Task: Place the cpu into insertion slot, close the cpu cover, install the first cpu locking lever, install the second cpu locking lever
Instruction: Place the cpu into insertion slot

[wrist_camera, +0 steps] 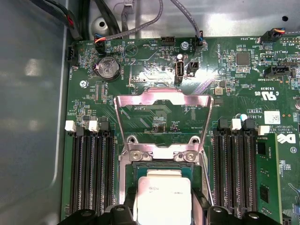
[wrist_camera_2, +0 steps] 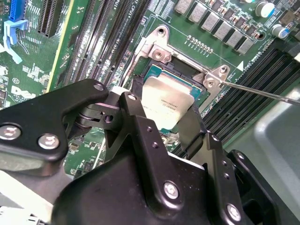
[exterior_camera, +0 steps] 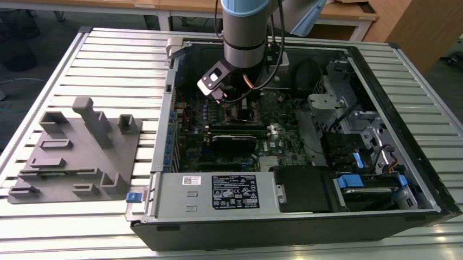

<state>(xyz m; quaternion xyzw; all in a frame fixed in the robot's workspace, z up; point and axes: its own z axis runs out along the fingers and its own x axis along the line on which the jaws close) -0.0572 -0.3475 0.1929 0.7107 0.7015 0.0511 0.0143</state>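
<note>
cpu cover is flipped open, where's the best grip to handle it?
Take the cover by its free crossbar, opposite the hinge. It stands swung back from the slot, a thin frame with an open centre, so probably pinch the bar across its thickness, coming from above. The gripper is holding the cpu now.
</note>
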